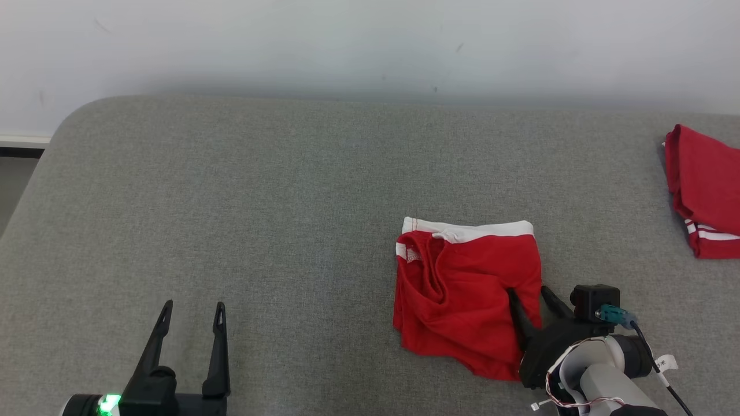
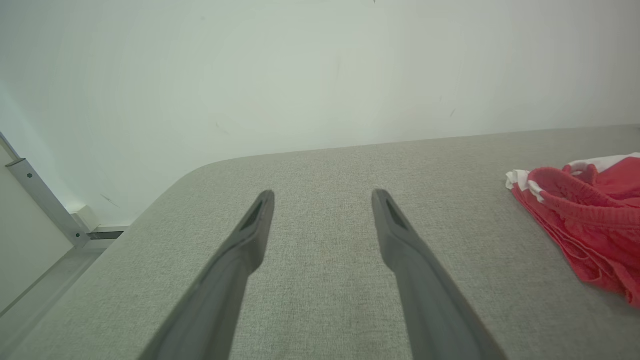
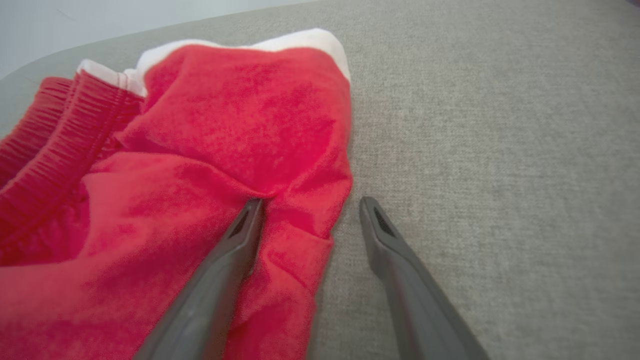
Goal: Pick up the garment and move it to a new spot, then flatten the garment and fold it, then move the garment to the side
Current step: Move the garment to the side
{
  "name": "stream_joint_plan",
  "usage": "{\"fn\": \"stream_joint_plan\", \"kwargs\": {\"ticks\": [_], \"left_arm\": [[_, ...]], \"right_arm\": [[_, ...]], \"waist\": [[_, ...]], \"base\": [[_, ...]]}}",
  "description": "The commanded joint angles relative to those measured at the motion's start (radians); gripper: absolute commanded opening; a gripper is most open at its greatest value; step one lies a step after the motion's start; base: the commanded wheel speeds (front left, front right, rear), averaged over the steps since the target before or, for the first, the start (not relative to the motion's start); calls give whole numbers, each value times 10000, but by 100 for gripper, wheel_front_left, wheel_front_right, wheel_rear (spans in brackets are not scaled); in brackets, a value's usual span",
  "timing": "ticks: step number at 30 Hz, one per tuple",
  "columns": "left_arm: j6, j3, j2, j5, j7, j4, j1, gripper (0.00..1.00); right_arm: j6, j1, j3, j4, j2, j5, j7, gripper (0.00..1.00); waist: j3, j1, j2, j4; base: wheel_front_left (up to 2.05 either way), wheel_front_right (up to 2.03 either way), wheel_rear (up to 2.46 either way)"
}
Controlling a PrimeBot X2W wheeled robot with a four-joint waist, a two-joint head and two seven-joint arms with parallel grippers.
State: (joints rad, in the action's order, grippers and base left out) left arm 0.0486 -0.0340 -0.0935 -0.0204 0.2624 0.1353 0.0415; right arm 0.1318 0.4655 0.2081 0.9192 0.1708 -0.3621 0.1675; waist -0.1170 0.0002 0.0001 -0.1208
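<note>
The garment (image 1: 462, 289) is a pair of red shorts with white trim, lying crumpled on the grey padded table (image 1: 260, 202), right of centre. My right gripper (image 1: 527, 292) is open at its right edge: one finger presses on the red cloth, the other rests on the bare table beside it. In the right wrist view the garment (image 3: 215, 150) lies left of my right gripper (image 3: 310, 205), whose jaws straddle its hem. My left gripper (image 1: 193, 307) stands open over bare table at the lower left, well apart from the cloth. The left wrist view shows my left gripper (image 2: 322, 197) open and the garment (image 2: 590, 215) at far right.
A second red cloth with white stripes (image 1: 705, 190) lies at the table's far right edge. A pale wall (image 1: 370, 46) runs behind the table. The table's rounded left corner (image 1: 63, 121) drops off toward the floor.
</note>
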Motion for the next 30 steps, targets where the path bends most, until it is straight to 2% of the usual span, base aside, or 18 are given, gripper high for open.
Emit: {"fn": "stream_joint_plan", "kwargs": {"ticks": [1,2,12,22,26,30], "left_arm": [[-32,-20,47,54,32,-23,128,100],[2,7,20,-23,32,23,220,100],[-12,25,72,-119,32,-114,618,100],[-7,-98,170,-99,32,-324,1331,100],[6,-131,184,-53,32,-417,1515,100],[-42,-123,154,67,32,-683,1698,100]], "right_arm": [[-29,-54,208,247,-109,-121,-86,49],[-29,46,409,367,-71,-331,-81,0],[-32,1712,1442,248,937,-756,-49,0],[-30,3702,2651,-449,2748,-987,-400,0],[-30,4259,2997,-653,3234,-1082,-516,0],[-30,4934,3414,-941,4089,-1219,-719,0]], "waist": [[-36,-2,-1,-5],[-86,-2,-1,0],[-967,-2,-1,282],[-2320,-2,-1,911],[-2686,-2,-1,1191],[-3157,-2,-1,1557]], "base": [[0,0,0],[0,0,0],[0,0,0],[0,0,0],[0,0,0],[0,0,0]]}}
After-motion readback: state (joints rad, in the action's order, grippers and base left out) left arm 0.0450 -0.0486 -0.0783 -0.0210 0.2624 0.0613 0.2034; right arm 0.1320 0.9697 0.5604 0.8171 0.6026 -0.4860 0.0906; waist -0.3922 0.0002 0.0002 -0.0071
